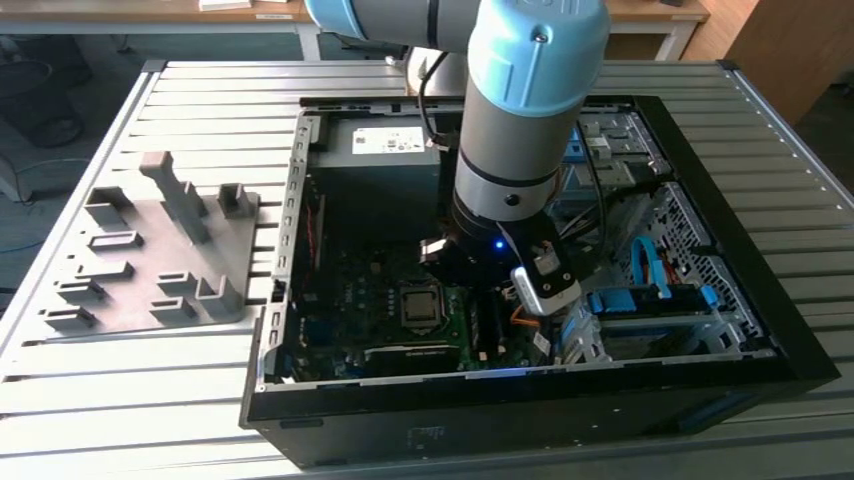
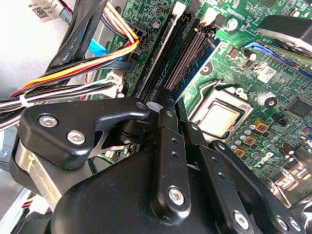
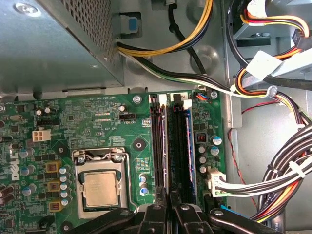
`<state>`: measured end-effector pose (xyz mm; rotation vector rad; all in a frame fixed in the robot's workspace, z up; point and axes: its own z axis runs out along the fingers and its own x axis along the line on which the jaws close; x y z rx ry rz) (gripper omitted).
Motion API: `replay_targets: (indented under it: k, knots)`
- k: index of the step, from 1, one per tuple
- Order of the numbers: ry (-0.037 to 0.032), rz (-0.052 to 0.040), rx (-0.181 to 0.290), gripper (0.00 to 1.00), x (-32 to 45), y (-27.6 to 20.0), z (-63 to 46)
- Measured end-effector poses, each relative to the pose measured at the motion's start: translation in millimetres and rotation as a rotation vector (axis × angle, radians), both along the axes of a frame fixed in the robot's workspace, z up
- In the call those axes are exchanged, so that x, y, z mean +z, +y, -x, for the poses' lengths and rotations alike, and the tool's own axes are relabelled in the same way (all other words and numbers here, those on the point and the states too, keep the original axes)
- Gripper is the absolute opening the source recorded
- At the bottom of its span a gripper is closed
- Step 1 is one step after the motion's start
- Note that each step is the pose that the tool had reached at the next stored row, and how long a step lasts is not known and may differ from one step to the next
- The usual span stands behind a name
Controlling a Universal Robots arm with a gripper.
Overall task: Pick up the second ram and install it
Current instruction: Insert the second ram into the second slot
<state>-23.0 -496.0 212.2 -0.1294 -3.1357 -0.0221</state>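
Gripper (image 3: pixel 169 197) low inside the open computer case (image 1: pixel 534 405), tip right above the memory slots (image 3: pixel 157 146); clamped or free, cannot tell. Second ram (image 3: pixel 188 156) just beside the tip: standing in the slot farthest from the processor socket (image 3: pixel 100 187), toward the motherboard (image 3: pixel 97 122) edge. Seen edge-on as a long, thin blue line with a dark flank. White latch tabs at the slot ends. Motherboard green, with fine white lettering scattered over it. Small white connector (image 3: pixel 217 183) with white leads at the board edge next to the ram. Beyond that edge, bundled cables (image 3: pixel 292 161), black, white, yellow, orange and red, run along the case wall. Grey perforated power supply (image 3: pixel 53 44) past the far end of the slots; in the exterior view it carries a white label (image 1: pixel 378 140) with dark print. Another white printed sticker (image 2: pixel 41 9) sits on the cabling in the second wrist view. Arm (image 1: pixel 521 120), grey with pale blue caps, drops into the case from above. Case lies on a slatted metal table (image 1: pixel 134 390). Grey slotted holder block (image 1: pixel 160 255) near the table edge on the exterior view's left, close beside the case. Wooden desks (image 1: pixel 134 12) behind.
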Motion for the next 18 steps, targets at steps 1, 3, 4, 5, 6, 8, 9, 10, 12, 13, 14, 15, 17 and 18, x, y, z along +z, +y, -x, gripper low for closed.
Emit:
replay_targets:
  k: [1,3,4,5,6,8,9,10,12,13,14,15,17,18]
  knots:
    - [0.0,0.0,0.0,0.14,0.0,0.0,0.0]
    - [0.0,0.0001,0.0,0.14,0.0,0.0,0.0]
    - [0.0,0.0001,0.0,0.14,0.0,0.0,0.0]
    - [0.0,0.0001,0.0,0.14,0.0,0.0,0.0]
    - [0.0,0.0,0.0,0.14,0.0,0.0,0.0]
    - [0.0,0.0001,0.001,0.14,0.1,0.0,0.0]
    - [0.0002,0.0008,0.004,0.14,1.3,-0.2,0.1]
    - [0.0,0.0003,0.005,0.14,1.8,-0.1,0.0]
    - [0.0,0.0,0.006,0.14,1.9,0.0,-0.2]
    - [0.0005,0.0,0.007,0.14,1.9,0.0,-0.7]
    - [0.001,0.0,0.008,0.14,1.8,0.0,-1.0]
    - [0.0013,0.0001,0.008,0.14,1.8,0.0,-1.0]
    - [0.0016,0.0003,0.011,0.14,1.7,0.0,-1.3]
    - [0.0017,0.0002,0.013,0.14,1.7,0.0,-1.4]
